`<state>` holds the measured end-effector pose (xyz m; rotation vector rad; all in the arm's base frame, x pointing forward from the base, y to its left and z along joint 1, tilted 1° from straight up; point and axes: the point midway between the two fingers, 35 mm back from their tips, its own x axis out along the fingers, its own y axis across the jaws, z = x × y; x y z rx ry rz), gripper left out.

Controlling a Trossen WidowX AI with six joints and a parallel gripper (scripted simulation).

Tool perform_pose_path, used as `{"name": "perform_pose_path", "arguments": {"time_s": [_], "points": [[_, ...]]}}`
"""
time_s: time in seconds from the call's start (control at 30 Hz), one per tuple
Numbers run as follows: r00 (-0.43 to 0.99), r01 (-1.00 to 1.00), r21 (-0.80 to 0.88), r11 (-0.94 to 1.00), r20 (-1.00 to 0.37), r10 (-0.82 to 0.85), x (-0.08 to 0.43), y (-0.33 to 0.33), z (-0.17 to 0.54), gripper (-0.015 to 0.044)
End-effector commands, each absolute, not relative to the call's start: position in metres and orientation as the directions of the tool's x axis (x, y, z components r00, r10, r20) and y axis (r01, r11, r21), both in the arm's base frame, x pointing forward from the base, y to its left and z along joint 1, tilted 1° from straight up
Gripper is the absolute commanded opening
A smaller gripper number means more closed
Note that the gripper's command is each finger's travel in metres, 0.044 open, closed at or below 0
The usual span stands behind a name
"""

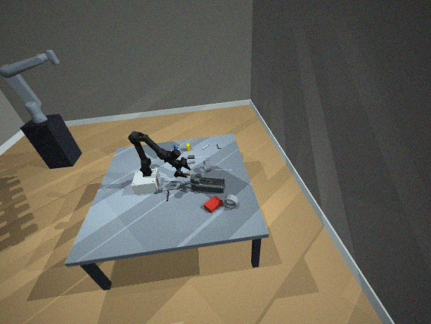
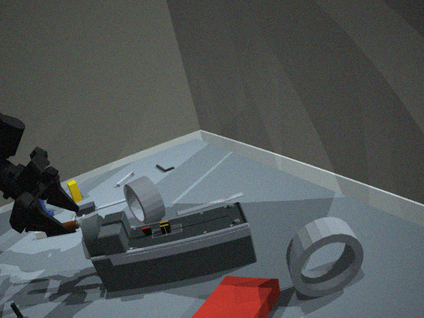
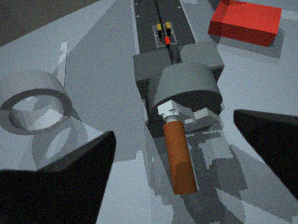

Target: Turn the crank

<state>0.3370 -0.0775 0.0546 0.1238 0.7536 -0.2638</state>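
Two arms are shown in the top view, the black one's gripper lowered at the crank end of the machine. The machine's long body extends away from the fingers; a red block lies beyond them, beside that body.

In the exterior view, the fingers stand apart around the inner part of the crank handle. Past them, the red pointer sits nearer the fingers than the brass zero marks; the two are not level.

In the wrist view, the fingers are spread wide, one on each side of the brown handle, and grasp nothing. The handle projects toward the viewer from the hub end, about midway between the left edge finger and the right edge one.

The step in hand is judged to be alignment for the grip. The next move probably calls for centring the handle, closing upon it and turning a little, with the pointer watched for direction, since an unfamiliar crank may drive the slide either way.
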Motion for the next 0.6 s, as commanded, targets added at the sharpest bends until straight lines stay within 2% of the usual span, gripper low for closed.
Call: {"name": "perform_pose_path", "arguments": {"time_s": [0.0, 0.57], "points": [[0.697, 0.285, 0.017, 0.958, -0.69, -0.195, 0.337, -0.078, 0.046, 0.044], [0.697, 0.285, 0.017, 0.958, -0.69, -0.195, 0.335, -0.077, 0.021, 0.044]]}}
